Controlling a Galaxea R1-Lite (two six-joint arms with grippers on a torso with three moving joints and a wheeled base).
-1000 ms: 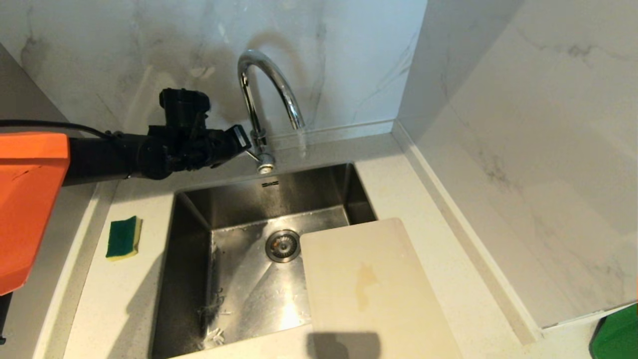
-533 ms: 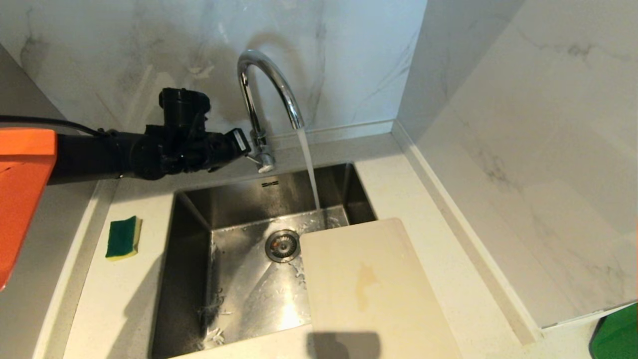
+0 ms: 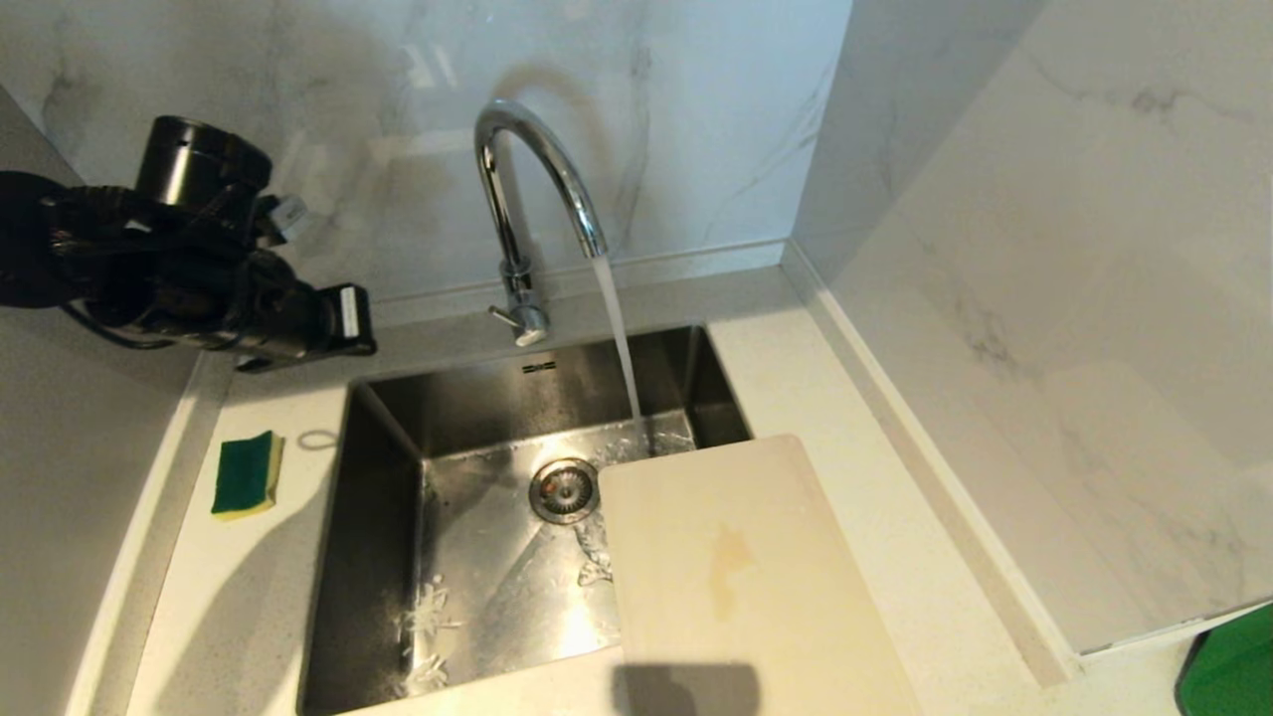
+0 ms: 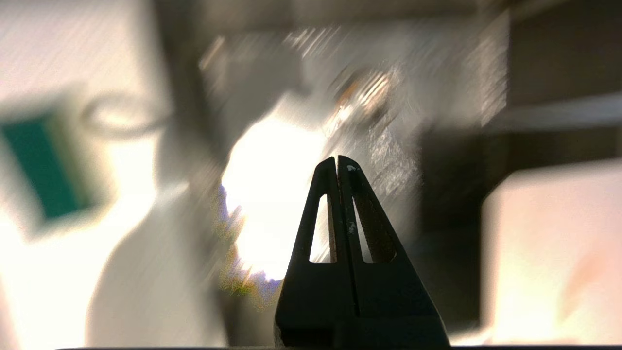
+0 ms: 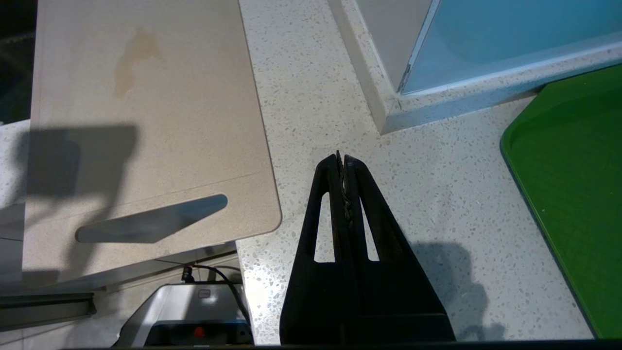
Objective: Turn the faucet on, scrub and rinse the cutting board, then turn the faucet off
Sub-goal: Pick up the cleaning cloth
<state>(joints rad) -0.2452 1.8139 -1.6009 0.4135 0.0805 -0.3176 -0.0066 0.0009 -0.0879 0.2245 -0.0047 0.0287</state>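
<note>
With the faucet (image 3: 527,189) running, scrubbing comes next: the left gripper (image 3: 343,323), pinched shut and empty, needs the sponge (image 3: 246,473) at the counter's left edge.

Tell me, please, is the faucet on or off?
On: water pours from the faucet spout into the sink.

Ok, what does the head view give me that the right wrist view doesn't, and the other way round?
Only the head view shows the faucet running into the sink, the sponge on the counter, and the left gripper, shut, raised left of the faucet. Only the right wrist view shows the right gripper, shut over the counter, and the board's slot handle. Both show the cutting board with its stain and the green board.
</note>
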